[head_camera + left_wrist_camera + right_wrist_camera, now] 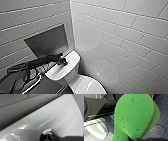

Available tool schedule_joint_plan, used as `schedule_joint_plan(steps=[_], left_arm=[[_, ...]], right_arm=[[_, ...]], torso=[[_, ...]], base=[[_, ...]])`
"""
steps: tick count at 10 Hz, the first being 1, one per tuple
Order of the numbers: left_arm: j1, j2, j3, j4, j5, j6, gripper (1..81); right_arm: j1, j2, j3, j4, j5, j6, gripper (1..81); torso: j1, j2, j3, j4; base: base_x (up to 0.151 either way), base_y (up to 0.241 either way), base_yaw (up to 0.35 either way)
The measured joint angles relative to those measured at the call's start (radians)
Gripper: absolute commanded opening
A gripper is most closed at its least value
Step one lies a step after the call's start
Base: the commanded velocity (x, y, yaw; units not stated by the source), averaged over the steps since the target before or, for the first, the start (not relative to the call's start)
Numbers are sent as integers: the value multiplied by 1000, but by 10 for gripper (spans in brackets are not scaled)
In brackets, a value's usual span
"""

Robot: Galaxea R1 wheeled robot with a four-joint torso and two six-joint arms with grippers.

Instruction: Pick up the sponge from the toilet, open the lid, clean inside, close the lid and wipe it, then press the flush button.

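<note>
The right fingers clamp the sponge by one end, holding it in the air over dark floor tiles. The left fingers sit on the tank top of the toilet, at the chrome flush button; they are nearly shut. The lid lies shut in front of the tank.

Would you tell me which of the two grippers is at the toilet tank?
The left gripper: it is at the chrome flush button on the tank; the right gripper holds the green sponge.
</note>
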Motion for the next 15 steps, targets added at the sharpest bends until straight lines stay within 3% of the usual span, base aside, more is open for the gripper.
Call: schedule_joint_plan(steps=[3, 8, 11, 15], left_arm=[[26, 32, -35, 31, -68, 5, 10], [28, 21, -11, 35, -77, 4, 10], [23, -54, 139, 41, -54, 4, 10], [-37, -225, 477, 24, -22, -21, 10]], right_arm=[[-3, 15, -13, -1, 29, 0, 10], [-2, 14, -15, 0, 27, 0, 10], [-2, 14, -15, -1, 28, 0, 10], [-2, 20, -16, -1, 30, 0, 10]], torso=[[0, 0, 0, 0], [-1, 0, 0, 0], [0, 0, 0, 0], [0, 0, 0, 0]], base=[[0, 0, 0], [0, 0, 0], [0, 0, 0], [0, 0, 0]])
